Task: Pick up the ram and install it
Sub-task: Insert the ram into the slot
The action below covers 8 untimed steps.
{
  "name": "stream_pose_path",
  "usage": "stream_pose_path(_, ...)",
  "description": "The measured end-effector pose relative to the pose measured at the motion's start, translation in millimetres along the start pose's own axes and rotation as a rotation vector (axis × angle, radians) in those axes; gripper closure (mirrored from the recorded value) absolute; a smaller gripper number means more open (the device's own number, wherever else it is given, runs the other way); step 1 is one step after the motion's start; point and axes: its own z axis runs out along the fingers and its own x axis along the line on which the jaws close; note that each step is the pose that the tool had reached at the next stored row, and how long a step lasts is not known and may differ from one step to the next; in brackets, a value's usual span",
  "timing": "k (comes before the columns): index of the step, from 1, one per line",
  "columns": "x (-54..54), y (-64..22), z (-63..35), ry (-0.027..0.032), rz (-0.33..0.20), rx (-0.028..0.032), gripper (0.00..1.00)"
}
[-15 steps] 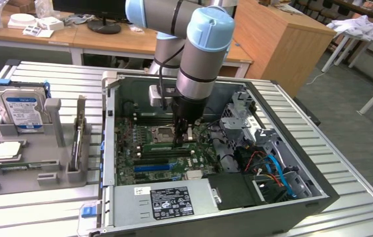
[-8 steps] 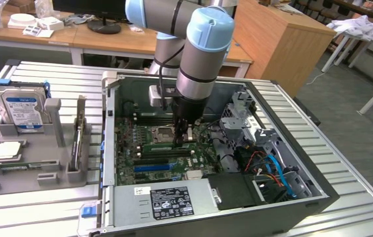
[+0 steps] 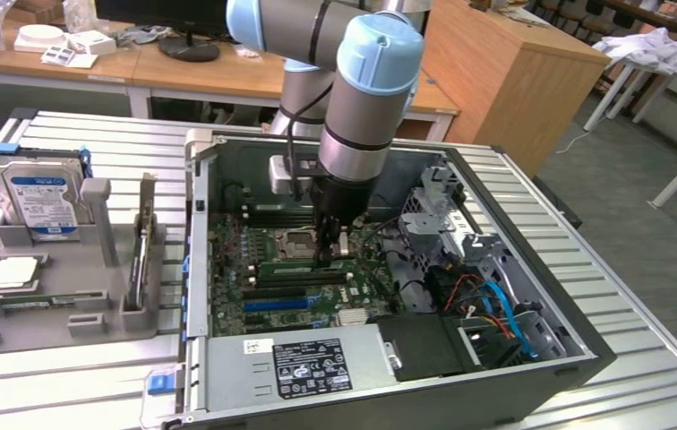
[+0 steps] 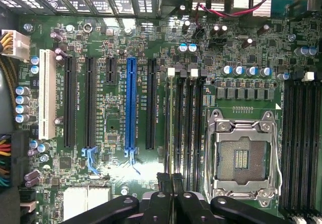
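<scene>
My gripper (image 3: pixel 336 249) reaches down into the open computer case (image 3: pixel 201 269), just over the motherboard's memory slots. The ram (image 3: pixel 300 266), a thin green stick, lies along one of the slots beside the empty processor socket (image 3: pixel 298 240). In the wrist view the ram (image 4: pixel 170 128) shows edge-on, running away from my gripper (image 4: pixel 170 186) along the slot nearest the blue expansion slot (image 4: pixel 131 103). The two dark fingertips are pressed together on the stick partway along its length. Whether the stick sits fully down in the slot I cannot tell.
A grey holder tray (image 3: pixel 64 309) on the exterior view's left carries a hard drive (image 3: pixel 38 193), a square silver processor (image 3: pixel 13 273) and a thin upright board (image 3: pixel 144 246). Cables (image 3: pixel 494 305) and a drive cage (image 3: pixel 441 210) crowd the case's right side. The power supply (image 3: pixel 303 367) sits in front.
</scene>
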Motion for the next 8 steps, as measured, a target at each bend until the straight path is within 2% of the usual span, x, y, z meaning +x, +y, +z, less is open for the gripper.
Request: stream_pose_path(8, 1.0, 0.1, 1.0, -0.0003, 0.000, 0.0002, 0.88)
